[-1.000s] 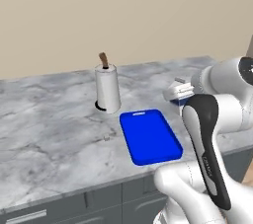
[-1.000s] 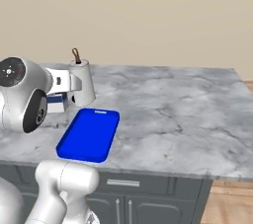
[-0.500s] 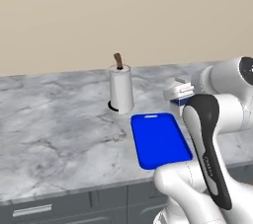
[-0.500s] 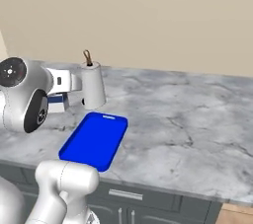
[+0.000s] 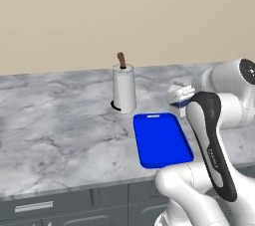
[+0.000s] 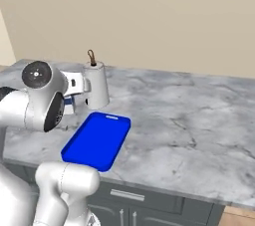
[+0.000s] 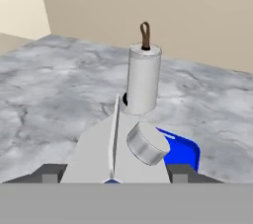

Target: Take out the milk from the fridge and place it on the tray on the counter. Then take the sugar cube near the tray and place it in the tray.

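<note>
The milk (image 7: 106,151), a white carton with a gabled top and a round cap, sits between my two finger tips (image 7: 49,172), and my gripper (image 7: 113,173) is shut on it. In the left base view the milk (image 5: 179,94) hangs above the counter (image 5: 60,120), just beyond the far right corner of the blue tray (image 5: 162,140). The right base view has the milk (image 6: 69,101) left of the tray (image 6: 97,140), half hidden by my arm. The sugar cube and the fridge are out of view.
A white paper-towel roll (image 5: 124,89) with a brown spindle stands upright just behind the tray, also in the right base view as the roll (image 6: 96,85) and straight ahead in the hand view as the roll (image 7: 143,80). Dark cabinets run below the counter's front edge.
The whole scene has slid sideways in both base views, so the base has turned to the left. The arm has shifted with the milk still gripped.
</note>
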